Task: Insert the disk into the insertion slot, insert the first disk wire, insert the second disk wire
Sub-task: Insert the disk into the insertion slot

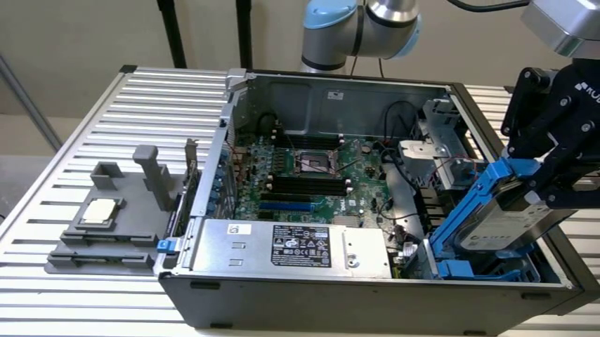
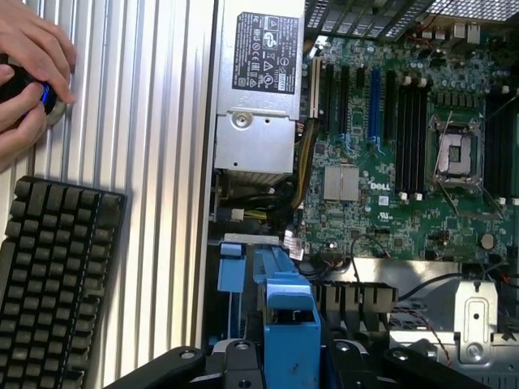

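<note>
Gripper [image 1: 539,186] clamped on flat silver-grey hard disk [image 1: 501,225] in bright blue plastic carrier [image 1: 471,205].
Disk hangs tilted over grey-blue ribbed insertion slot [image 1: 473,269] at a corner of the open dark computer case [image 1: 375,303]; lowered askew, the carrier could jam against slot walls.

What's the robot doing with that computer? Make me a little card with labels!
Place: open case on a ribbed metal table
Holding: gripper shut on the disk
Disk pose: tilted, in its blue frame, lower end at the slot, not fully in
Inside: motherboard, silver power supply
Also on the table: keyboard, a person's hand
</note>
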Robot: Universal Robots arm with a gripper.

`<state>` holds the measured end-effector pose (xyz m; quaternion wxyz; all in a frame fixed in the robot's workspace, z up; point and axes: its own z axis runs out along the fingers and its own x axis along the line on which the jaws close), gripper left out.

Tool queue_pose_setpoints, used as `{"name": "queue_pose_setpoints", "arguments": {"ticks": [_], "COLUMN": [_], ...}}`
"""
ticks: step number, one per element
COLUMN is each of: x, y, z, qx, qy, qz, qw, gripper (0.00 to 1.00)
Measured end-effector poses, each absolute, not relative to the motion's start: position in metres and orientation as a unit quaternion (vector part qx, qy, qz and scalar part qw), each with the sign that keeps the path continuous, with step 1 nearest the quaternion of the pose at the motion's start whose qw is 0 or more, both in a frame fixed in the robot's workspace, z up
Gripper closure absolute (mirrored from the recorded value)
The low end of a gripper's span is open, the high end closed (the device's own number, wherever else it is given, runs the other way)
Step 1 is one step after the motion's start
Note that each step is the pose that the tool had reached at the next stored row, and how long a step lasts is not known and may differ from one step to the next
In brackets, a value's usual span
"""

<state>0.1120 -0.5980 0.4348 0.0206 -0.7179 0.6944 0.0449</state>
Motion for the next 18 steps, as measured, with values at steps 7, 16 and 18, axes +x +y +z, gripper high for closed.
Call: {"name": "queue_pose_setpoints", "arguments": {"ticks": [7,16,18], "x": [0.1118,0.1117,0.1116], "y": [-0.6005,-0.6043,-0.6044], "z": [0.4393,0.4393,0.4387], "qx": [-0.718,-0.718,-0.718], "qy": [0.695,0.695,0.694], "qz": [0.045,0.046,0.046], "qw": [0.02,0.019,0.018], "gripper": [0.67,0.67,0.67]}}
